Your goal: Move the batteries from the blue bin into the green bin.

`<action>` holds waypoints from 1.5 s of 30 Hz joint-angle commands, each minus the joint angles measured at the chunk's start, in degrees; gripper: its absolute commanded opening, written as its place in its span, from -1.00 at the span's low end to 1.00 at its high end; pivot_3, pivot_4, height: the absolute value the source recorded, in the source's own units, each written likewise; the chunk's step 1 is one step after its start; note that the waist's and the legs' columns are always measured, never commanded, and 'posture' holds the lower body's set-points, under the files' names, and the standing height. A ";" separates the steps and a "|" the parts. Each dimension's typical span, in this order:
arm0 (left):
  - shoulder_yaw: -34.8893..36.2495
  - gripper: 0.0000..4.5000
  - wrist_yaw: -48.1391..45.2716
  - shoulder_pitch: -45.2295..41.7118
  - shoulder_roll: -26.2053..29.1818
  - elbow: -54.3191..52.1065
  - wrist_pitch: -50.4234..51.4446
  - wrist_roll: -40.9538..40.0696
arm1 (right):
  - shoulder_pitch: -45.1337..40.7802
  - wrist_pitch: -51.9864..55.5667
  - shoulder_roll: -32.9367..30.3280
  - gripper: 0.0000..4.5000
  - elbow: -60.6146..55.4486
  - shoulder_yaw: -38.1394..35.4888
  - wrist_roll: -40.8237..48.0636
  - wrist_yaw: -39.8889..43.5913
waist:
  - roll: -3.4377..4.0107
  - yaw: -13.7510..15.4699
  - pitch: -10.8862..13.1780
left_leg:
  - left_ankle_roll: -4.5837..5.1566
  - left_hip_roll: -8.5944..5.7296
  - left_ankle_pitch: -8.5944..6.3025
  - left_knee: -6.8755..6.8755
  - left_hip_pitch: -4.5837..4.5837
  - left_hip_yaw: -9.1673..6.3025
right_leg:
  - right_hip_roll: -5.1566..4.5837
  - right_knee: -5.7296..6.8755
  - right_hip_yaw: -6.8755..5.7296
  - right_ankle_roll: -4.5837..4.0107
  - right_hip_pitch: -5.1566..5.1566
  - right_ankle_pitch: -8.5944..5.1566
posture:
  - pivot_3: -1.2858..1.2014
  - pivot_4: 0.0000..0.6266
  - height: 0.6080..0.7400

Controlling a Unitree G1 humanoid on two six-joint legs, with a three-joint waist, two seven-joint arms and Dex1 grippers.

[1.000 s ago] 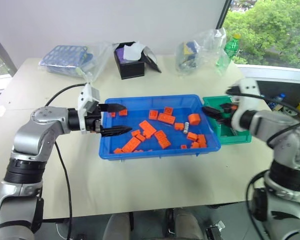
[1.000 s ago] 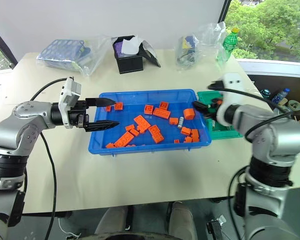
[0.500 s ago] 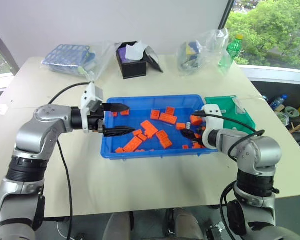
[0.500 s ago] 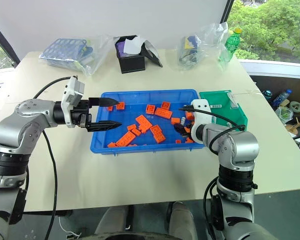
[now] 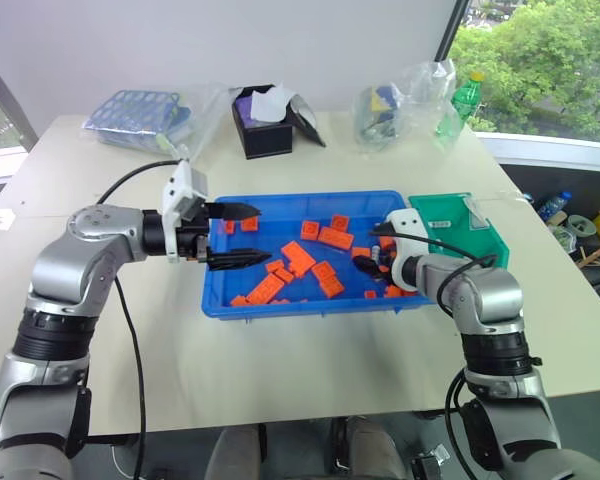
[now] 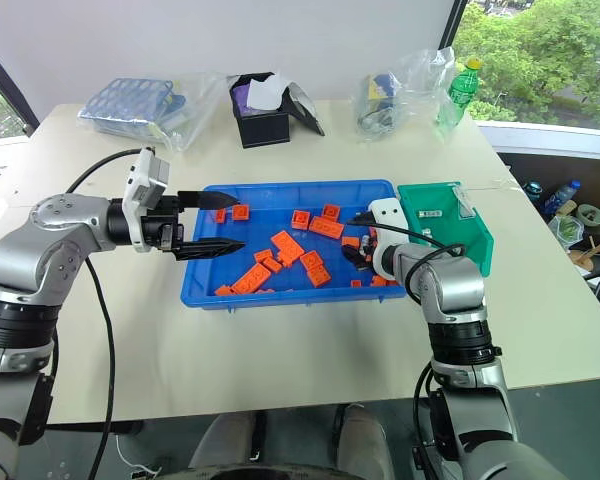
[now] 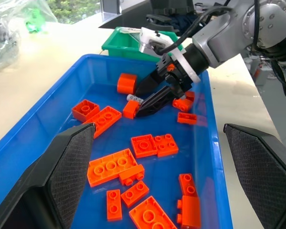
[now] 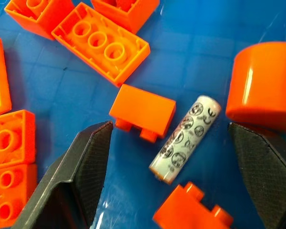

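Now right gripper (image 8: 169,143) jaws wide astride battery (image 8: 185,138) among orange bricks (image 8: 100,42), left gripper (image 5: 242,236) jaws wide at blue bin (image 5: 310,306) edge

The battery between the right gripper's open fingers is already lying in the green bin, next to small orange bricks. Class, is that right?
Not quite. The battery lies on the floor of the blue bin, not in the green bin; the right wrist view shows it. The right gripper is open around it, orange bricks beside it.

Two batteries show, one in the green bin, one lying among the orange bricks (image 5: 295,258), of which roughly fifteen sit in the one blue tray (image 5: 216,283). One green bin (image 5: 455,222) stands at right of centre. Along the upper edge: two clear bags (image 5: 400,100), one black box (image 5: 262,132), one green bottle (image 5: 463,92).
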 commanded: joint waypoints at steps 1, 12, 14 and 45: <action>1.50 1.00 -0.19 -1.49 0.58 -1.22 -0.12 -0.69 | 0.45 0.67 -0.08 -0.07 -0.68 0.33 0.44 0.89 | -0.01 -0.01 0.00 | 0.00 0.00 0.00 0.00 0.00 0.00 | 0.00 0.00 0.00 0.00 0.01 0.00 | 0.03 -0.52 0.64; 0.13 1.00 -1.19 -2.79 -0.52 1.21 -1.71 0.24 | -2.25 10.71 -1.35 -0.73 -14.05 -6.88 4.89 1.09 | -0.01 0.24 0.00 | 0.00 -0.01 0.00 0.01 -0.09 0.00 | 0.00 0.03 0.00 0.00 0.05 0.01 | 0.03 -0.52 0.64; -0.05 1.00 -1.59 -2.88 -0.66 1.56 -1.95 0.41 | -4.73 13.85 -1.41 -0.73 -16.92 -11.70 6.63 1.22 | 0.04 0.21 0.03 | 0.00 -0.01 0.00 0.00 -0.09 0.00 | 0.00 0.03 0.00 0.00 0.05 0.01 | 0.03 -0.52 0.64; 8.20 1.00 -0.66 2.62 6.02 -0.10 0.93 -2.26 | 27.33 -17.43 -38.04 0.58 -18.71 -29.85 15.09 42.92 | -0.16 0.13 0.21 | -0.06 0.01 -0.05 -0.03 0.04 0.02 | -0.03 -0.28 -0.03 0.05 0.35 -0.03 | 0.03 -0.52 0.64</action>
